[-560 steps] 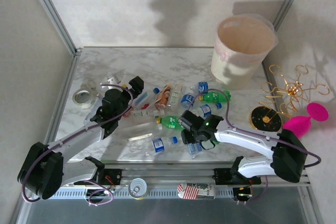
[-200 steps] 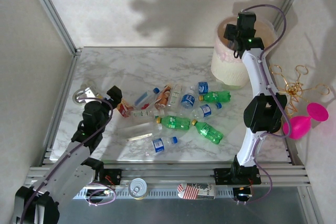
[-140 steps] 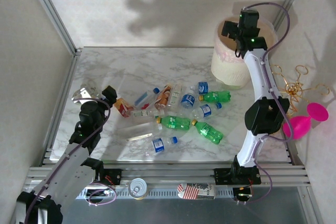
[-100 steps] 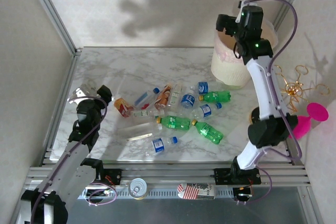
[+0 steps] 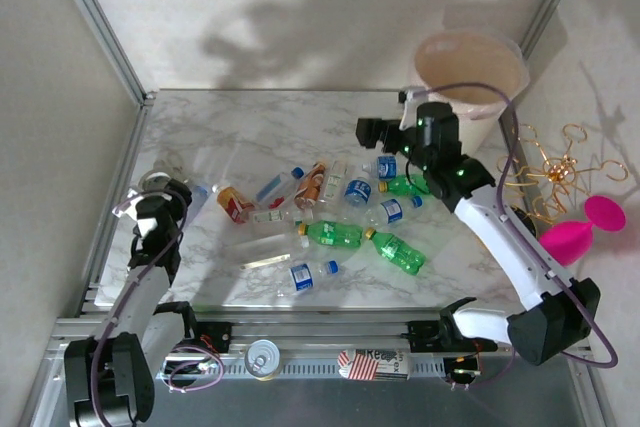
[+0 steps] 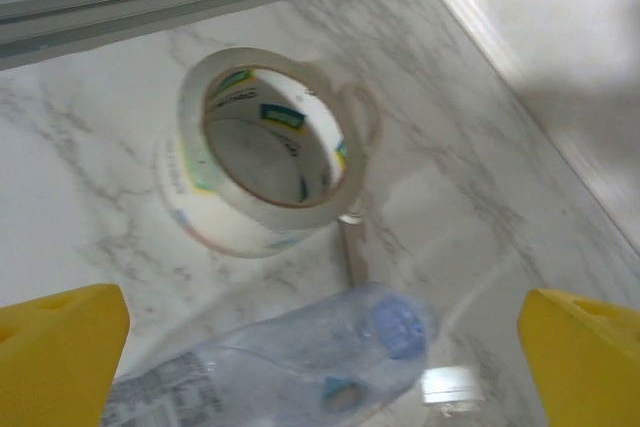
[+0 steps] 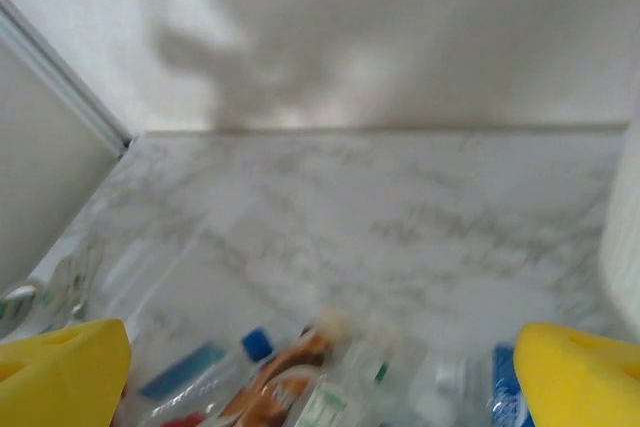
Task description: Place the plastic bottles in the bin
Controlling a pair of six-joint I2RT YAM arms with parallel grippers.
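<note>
Several plastic bottles lie in a heap mid-table: green ones [image 5: 335, 234], clear blue-labelled ones [image 5: 357, 190] and an orange-labelled one [image 5: 315, 184]. The cream bin [image 5: 470, 77] with its pink liner stands at the back right. My right gripper [image 5: 385, 137] hangs open and empty above the heap's far side. In the right wrist view the gripper [image 7: 320, 377] looks out over the bottles toward the back wall. My left gripper [image 5: 165, 197] is open at the table's left edge. In the left wrist view a clear, blue-capped bottle [image 6: 330, 357] lies below the gripper [image 6: 320, 367], between its spread fingertips [image 6: 60, 347].
A roll of tape [image 6: 215, 209] lies just beyond the left gripper. A pink goblet [image 5: 580, 230] and a gold wire stand [image 5: 555, 162] stand right of the table. A can [image 5: 263, 357] rests on the front rail. Aluminium posts frame the back corners.
The right gripper has swung from above the bin down and left to over the bottles. The left gripper has drawn back toward the tape roll at the left edge.
</note>
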